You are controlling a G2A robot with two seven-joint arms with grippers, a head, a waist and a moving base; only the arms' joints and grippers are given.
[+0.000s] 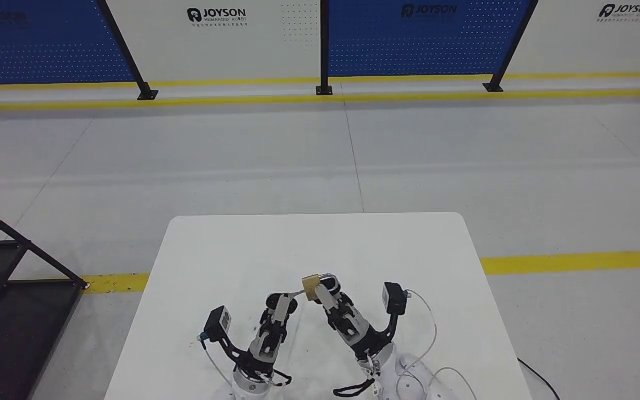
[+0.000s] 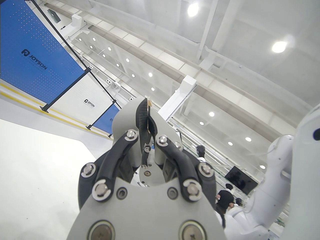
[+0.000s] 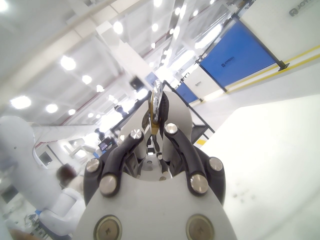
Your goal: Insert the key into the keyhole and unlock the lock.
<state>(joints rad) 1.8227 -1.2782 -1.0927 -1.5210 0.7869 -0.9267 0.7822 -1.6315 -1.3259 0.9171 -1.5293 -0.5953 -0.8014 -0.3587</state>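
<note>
Two sets of fingers meet above a white worktop, lower centre of the top view. Grey floor surrounds it, crossed by yellow lines. Blue and white partition panels run along the upper edge. Ceiling lights show overhead in the wrist views.

Left fingers: almost closed, pads pinching a thin brass key seen edge-on.

Right fingers: narrow, clamped on a brass lock, its chrome shackle sticking out past the tips.

Top view: lock held above the worktop, between the two sets of fingertips. Key touching the lock or just short of it: cannot tell.
</note>
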